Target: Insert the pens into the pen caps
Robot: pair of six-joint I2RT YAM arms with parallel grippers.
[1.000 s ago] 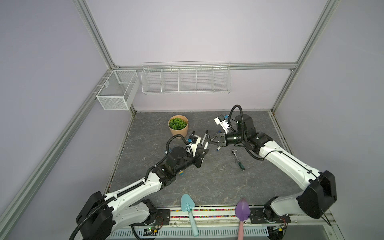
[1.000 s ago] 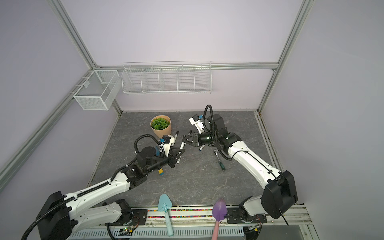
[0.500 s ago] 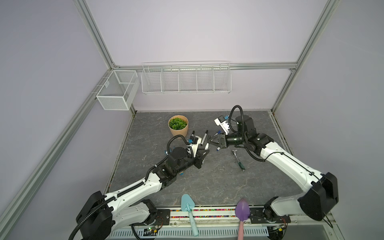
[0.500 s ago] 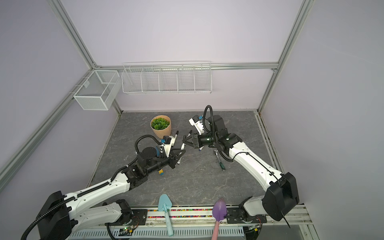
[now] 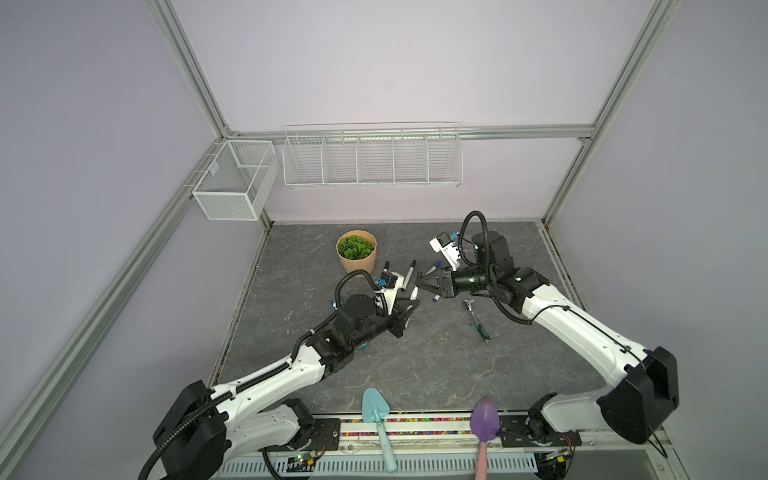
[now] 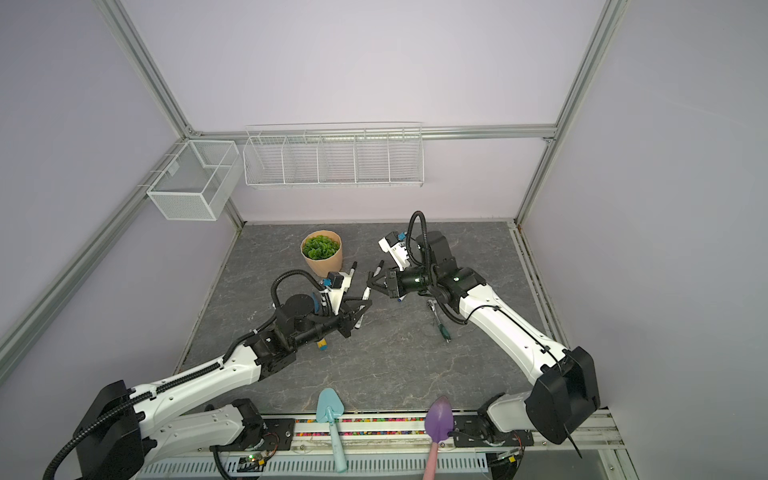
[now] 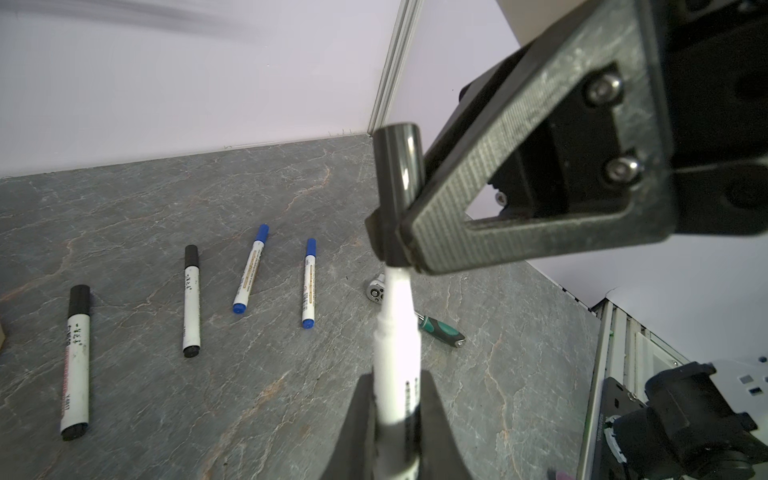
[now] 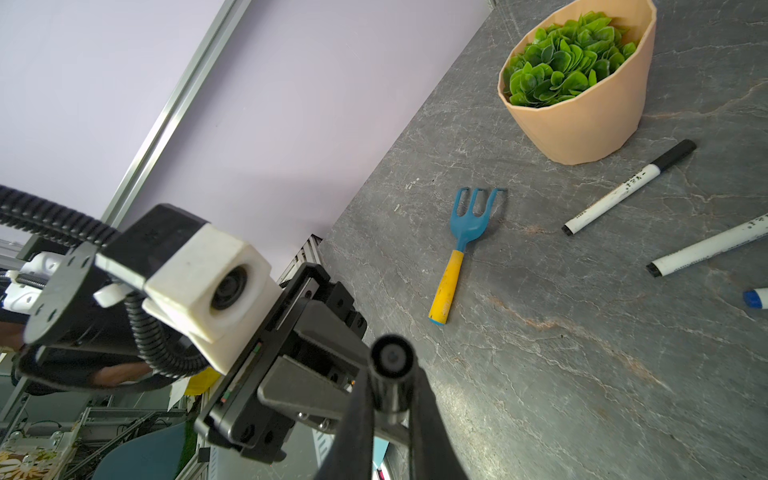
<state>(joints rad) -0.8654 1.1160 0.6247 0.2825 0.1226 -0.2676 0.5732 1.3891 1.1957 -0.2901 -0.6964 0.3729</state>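
White pen (image 7: 397,332) meets black cap (image 7: 395,187) in mid-air, at 4 o'clock from the plant pot (image 5: 356,262).
My left jaws clamp the barrel, right jaws pinch the cap; from above its long axis runs 6 to 12 o'clock, nib toward 12. I'd keep both axes in line and push straight till it seats.

Light bright, even, diffuse. Shadows on tabletop (image 5: 415,357) soft and faint. Both top views sharp; frame posts (image 5: 195,70) splay toward edges, wide-angle look. Left wrist view: pen (image 7: 397,332) close to lens, blown out white, soft; dark streaky smear across wall (image 7: 166,62). Right wrist view: cap (image 8: 392,357) blurred, pale glare patch on tabletop beside it; plant pot (image 8: 582,124) crisp.
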